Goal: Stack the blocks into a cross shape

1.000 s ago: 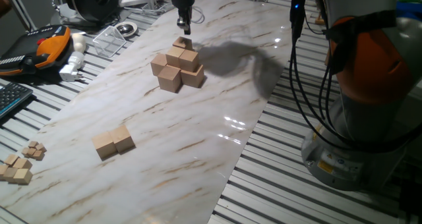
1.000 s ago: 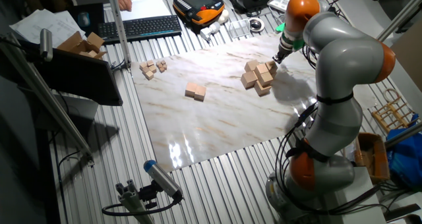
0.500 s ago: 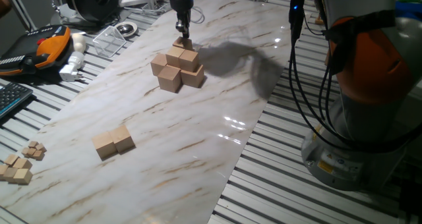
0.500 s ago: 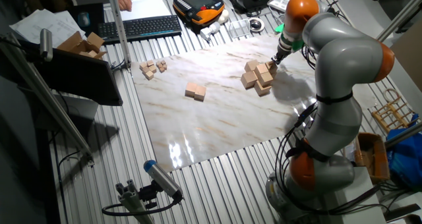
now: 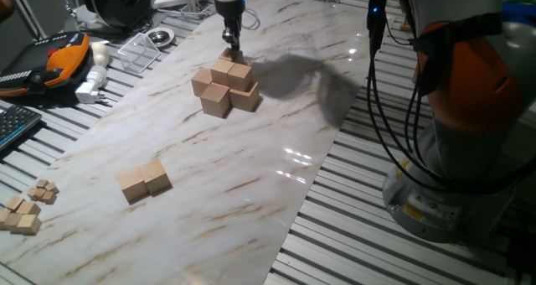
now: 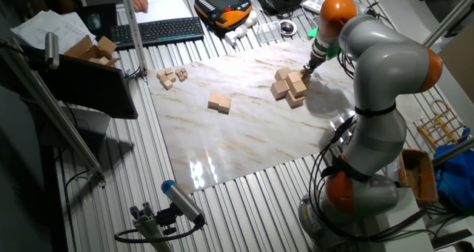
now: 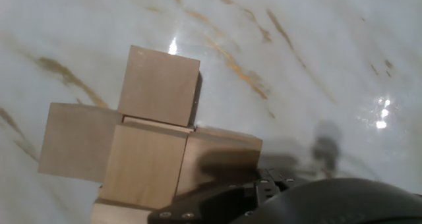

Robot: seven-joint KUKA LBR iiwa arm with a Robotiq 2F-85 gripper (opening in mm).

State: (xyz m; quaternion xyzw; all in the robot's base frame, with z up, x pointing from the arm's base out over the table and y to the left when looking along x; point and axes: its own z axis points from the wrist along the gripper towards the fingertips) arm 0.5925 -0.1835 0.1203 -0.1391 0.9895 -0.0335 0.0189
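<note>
Your two-finger gripper hangs right at the far top edge of the cross-shaped cluster of plain light-tan wooden cubes, which sits directly beneath and just in front of the fingertips on the white marble-patterned table board. You can't tell if the jaws are spread or closed; the hand view shows only the dark underside. Risks: coming down off-centre, a finger clips the raised centre cube and shoves the arms of the cross apart. The loose pair of tan wooden cubes lies well apart from the gripper, so there's a long reach back.
</note>
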